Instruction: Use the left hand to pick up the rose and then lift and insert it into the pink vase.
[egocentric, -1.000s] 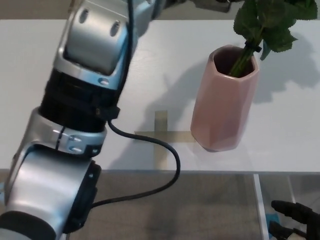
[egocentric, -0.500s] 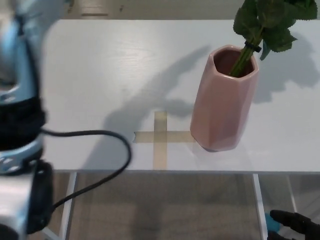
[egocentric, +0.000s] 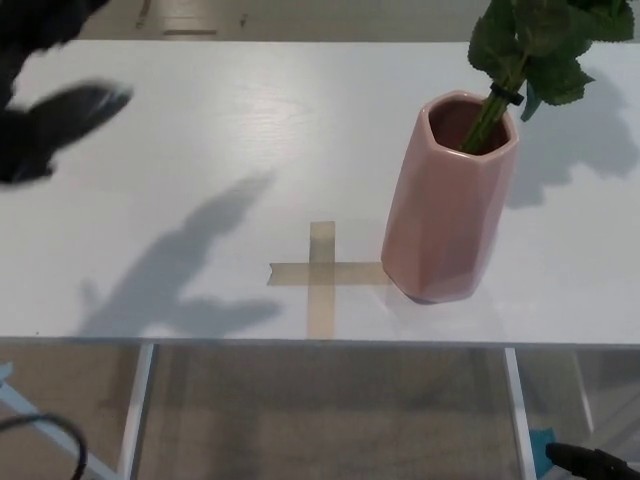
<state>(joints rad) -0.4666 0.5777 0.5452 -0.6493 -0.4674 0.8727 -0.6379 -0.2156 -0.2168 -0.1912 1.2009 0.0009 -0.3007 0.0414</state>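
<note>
White table (egocentric: 200, 130) with a tape cross (egocentric: 322, 275) just left of the pink vase (egocentric: 450, 200), in which the rose (egocentric: 535, 45) stands upright, stem inside the mouth and leaves above the rim. The left hand (egocentric: 45, 120), blurred, hangs far left of the vase, fingers spread and empty, where half a second earlier its silver forearm filled that edge. The right hand (egocentric: 590, 462) shows only as a dark tip below the vase; whether it is open or closed cannot be told.

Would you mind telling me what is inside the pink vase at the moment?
A green stem stands in the pink vase, leaning toward its right rim, with leaves above the opening. The stem's lower end is hidden by the vase wall, and any bloom lies beyond the picture's top edge.
</note>
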